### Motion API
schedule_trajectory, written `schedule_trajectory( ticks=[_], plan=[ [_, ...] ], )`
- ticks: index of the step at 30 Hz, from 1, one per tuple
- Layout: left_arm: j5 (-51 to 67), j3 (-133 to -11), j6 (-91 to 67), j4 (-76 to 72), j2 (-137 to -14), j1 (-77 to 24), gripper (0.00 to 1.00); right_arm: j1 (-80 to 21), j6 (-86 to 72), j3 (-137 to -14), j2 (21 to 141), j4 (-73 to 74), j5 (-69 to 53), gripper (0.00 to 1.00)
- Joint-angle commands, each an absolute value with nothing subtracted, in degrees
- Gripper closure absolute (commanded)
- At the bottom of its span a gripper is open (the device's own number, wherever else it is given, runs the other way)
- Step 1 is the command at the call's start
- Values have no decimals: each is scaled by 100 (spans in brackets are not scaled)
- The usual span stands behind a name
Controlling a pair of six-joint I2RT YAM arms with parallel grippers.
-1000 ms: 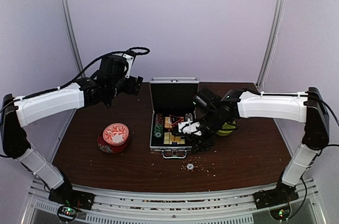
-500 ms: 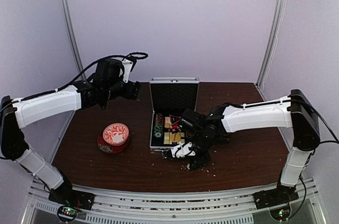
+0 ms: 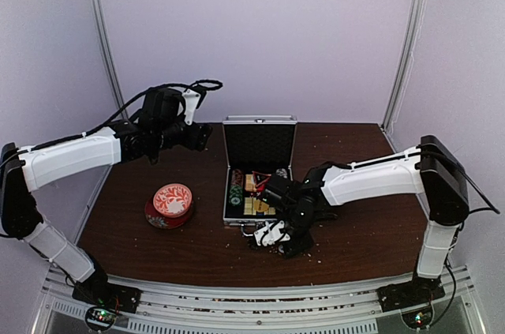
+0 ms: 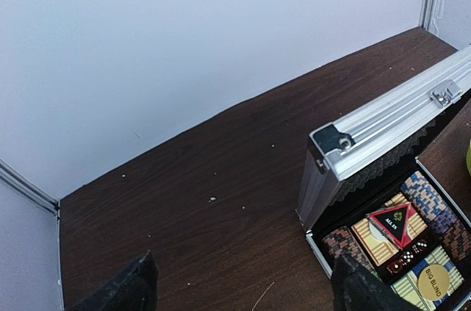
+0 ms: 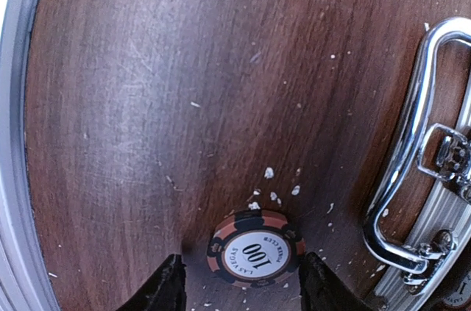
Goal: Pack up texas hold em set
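Observation:
The silver case (image 3: 254, 220) of the texas hold em set lies open mid-table with its black-lined lid (image 3: 259, 144) upright. Inside lie striped chips (image 4: 430, 197), tan card decks (image 4: 375, 241), a triangular button (image 4: 396, 221), small dice (image 4: 405, 251) and a round button (image 4: 433, 278). One loose orange-and-black chip (image 5: 256, 252) lies flat on the table in front of the case handle (image 5: 412, 179). My right gripper (image 5: 246, 289) is low over it, open, a finger on each side with gaps. My left gripper (image 4: 243, 292) hovers open and empty, left of the lid.
A round red tin with a white floral lid (image 3: 170, 204) stands left of the case. Pale crumbs (image 5: 276, 192) dot the table around the chip. The table's metal front edge (image 5: 15, 142) runs close by. A lime-green sliver (image 4: 468, 156) shows beyond the case.
My right arm has swung from over the case down to the table in front of it, and its fingers have narrowed around the loose chip. The left arm has barely shifted.

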State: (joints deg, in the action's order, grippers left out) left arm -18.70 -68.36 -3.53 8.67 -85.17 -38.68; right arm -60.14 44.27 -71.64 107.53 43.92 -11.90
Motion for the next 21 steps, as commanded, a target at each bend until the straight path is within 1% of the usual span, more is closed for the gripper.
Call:
schedule_trajectory(
  ticks=[1,8,16,21],
  plan=[
    [-1613,-6970,-268,814,-8480,-3868,17,-6051,4418,-7227,10891,4343,-1027,47],
    [-1533,-6970,-235,826,-8464,-3872,17,-6048,4368,-7349,11057,4355,-1073,47],
    [-1483,-6961,-211,826,-8455,-3869,17,-6054,4368,-7419,11170,4428,-1247,49],
    [-1463,-6952,-210,826,-8470,-3872,17,-6053,4368,-7418,11229,4479,-1257,57]
  ],
)
